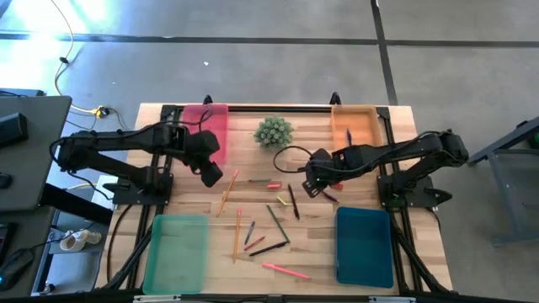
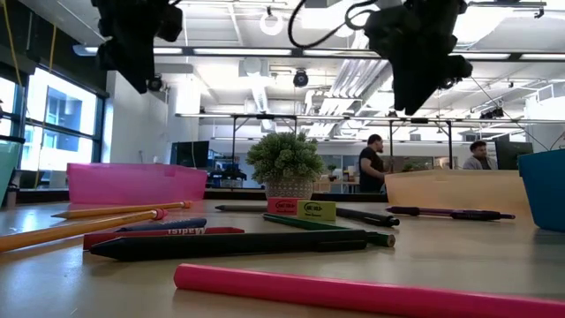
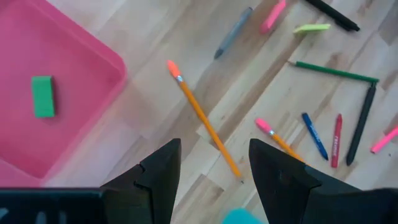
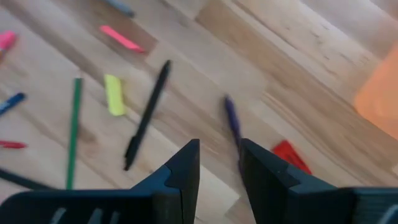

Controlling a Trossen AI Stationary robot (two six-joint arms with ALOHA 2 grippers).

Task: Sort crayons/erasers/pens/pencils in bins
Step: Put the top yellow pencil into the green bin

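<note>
Hovering above the right half of the table, the right gripper [image 1: 313, 187] hangs over the purple pen [image 4: 233, 124], its jaws partly apart with nothing between them. Its wrist view shows the pen running out from the gap between the fingers, its long axis roughly in line with the reach, so the jaws look set to close across the barrel. Just beside the pen lies a red eraser [image 4: 288, 154], and a black pen [image 4: 146, 117] lies slanted a little farther off. This arm is far nearer the purple pen than the left one, so the pick looks to be its job; the blue bin at the near right is the closest tray.

The left gripper [image 1: 210, 174] hangs near the pink bin [image 1: 207, 118], jaws partly apart and empty, with an orange pencil [image 3: 204, 126] lying diagonally just ahead of its fingers.

Only the left wrist view reveals the green eraser [image 3: 43, 96] already lying in the pink bin. The low view shows that both grippers are well clear of the tabletop, which the overhead view cannot tell. The overhead view shows all four trays, with the green bin [image 1: 177, 252] and the blue bin [image 1: 365, 246] at the near corners.
</note>
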